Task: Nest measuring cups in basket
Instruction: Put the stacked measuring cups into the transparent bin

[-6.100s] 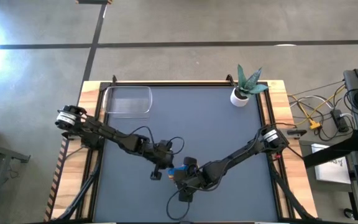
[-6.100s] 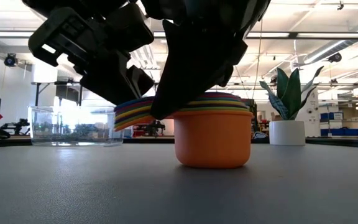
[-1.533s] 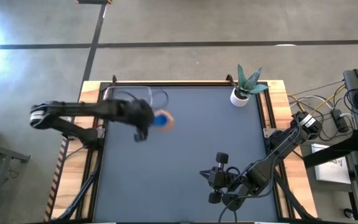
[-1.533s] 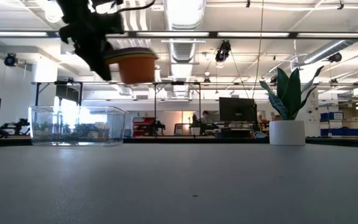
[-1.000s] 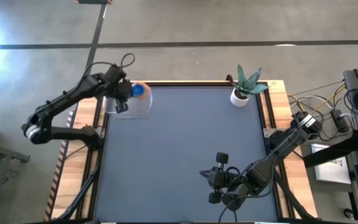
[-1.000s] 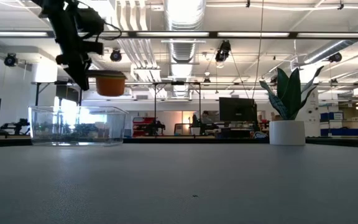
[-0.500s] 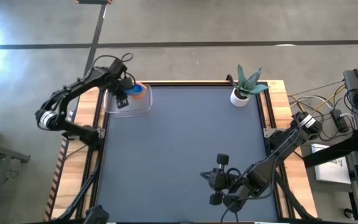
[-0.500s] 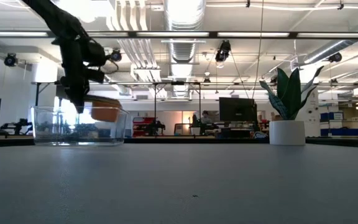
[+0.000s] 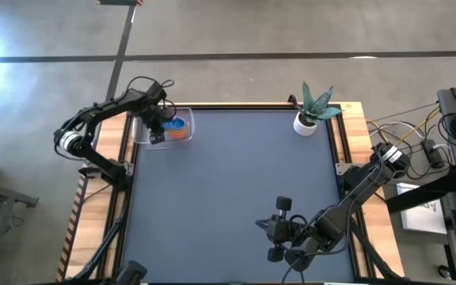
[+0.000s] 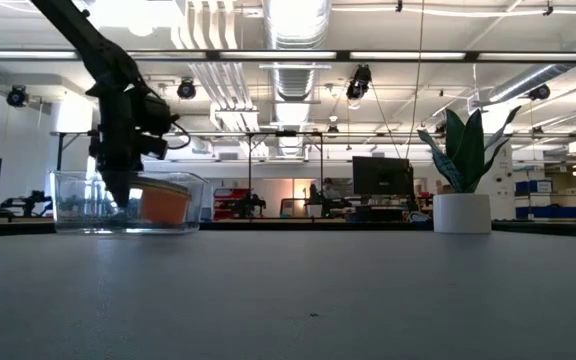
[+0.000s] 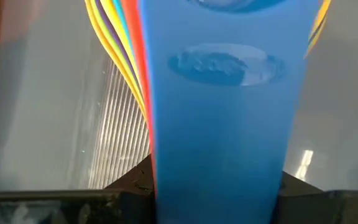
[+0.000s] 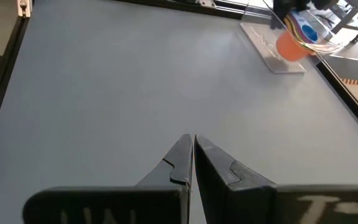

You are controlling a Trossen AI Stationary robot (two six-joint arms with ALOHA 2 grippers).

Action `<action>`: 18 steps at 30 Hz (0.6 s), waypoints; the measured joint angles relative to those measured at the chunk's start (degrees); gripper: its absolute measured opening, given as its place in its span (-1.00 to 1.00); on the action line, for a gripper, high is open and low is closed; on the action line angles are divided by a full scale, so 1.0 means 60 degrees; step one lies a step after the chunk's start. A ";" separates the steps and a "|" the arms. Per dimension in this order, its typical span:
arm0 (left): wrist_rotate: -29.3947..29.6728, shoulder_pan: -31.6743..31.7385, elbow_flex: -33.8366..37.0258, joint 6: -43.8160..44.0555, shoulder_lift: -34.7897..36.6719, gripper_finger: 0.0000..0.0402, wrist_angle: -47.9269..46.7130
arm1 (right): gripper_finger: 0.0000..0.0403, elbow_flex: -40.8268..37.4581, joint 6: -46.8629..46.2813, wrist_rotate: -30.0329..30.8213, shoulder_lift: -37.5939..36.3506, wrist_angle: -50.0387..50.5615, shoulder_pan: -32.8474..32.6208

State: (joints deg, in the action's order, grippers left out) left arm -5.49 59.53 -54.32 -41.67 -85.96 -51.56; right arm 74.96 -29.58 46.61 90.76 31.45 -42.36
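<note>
Nested measuring cups (image 9: 177, 127) are now down inside the basket (image 9: 143, 136), upper left of the high frame. A second ago you had the stack hanging above the basket rim; half a second ago it was dipping in; now in the low view the orange outer cup (image 10: 164, 205) sits low behind the clear wall, at or near the floor, can't tell if it's touching. Judgement: placement is essentially done, only the release is left.

Left pincer (image 9: 159, 125) is over the basket, clamped on the stacked handles: the left wrist view shows the blue handle (image 11: 225, 124) running straight down between its fingers, other colours fanned beside it. So it's grasping the stack, not yet let go.

Right pincer (image 9: 278, 229) is parked at lower centre of the desk (image 9: 236, 190), well apart from the basket, fingers pressed together, holding nothing.

Plant pot (image 9: 305, 123) at upper right is clear of the work.
</note>
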 joint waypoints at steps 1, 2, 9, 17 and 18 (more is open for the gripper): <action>0.0003 0.0000 0.0109 0.0007 -0.0010 -0.45 0.0109 | -0.96 0.0000 0.0002 0.0002 0.0000 0.0001 -0.0001; 0.0007 0.0004 0.0225 0.0010 -0.0020 -0.45 0.0214 | -0.96 0.0000 0.0004 0.0000 0.0000 0.0002 -0.0005; -0.0008 0.0000 0.0540 0.0170 -0.0024 -0.45 0.0608 | -0.96 -0.0004 0.0000 0.0000 0.0004 -0.0003 -0.0008; 0.0421 0.0000 0.0150 0.1205 -0.0020 0.13 0.0467 | -0.96 -0.0004 0.0000 0.0004 0.0015 -0.0037 -0.0008; 0.0599 0.0000 0.0073 0.1361 -0.0024 0.20 0.0304 | -0.96 -0.0004 0.0000 0.0004 0.0015 -0.0037 -0.0008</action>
State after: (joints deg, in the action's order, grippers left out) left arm -1.90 59.53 -53.88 -33.50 -86.10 -49.74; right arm 74.94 -29.58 46.63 90.85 31.22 -42.41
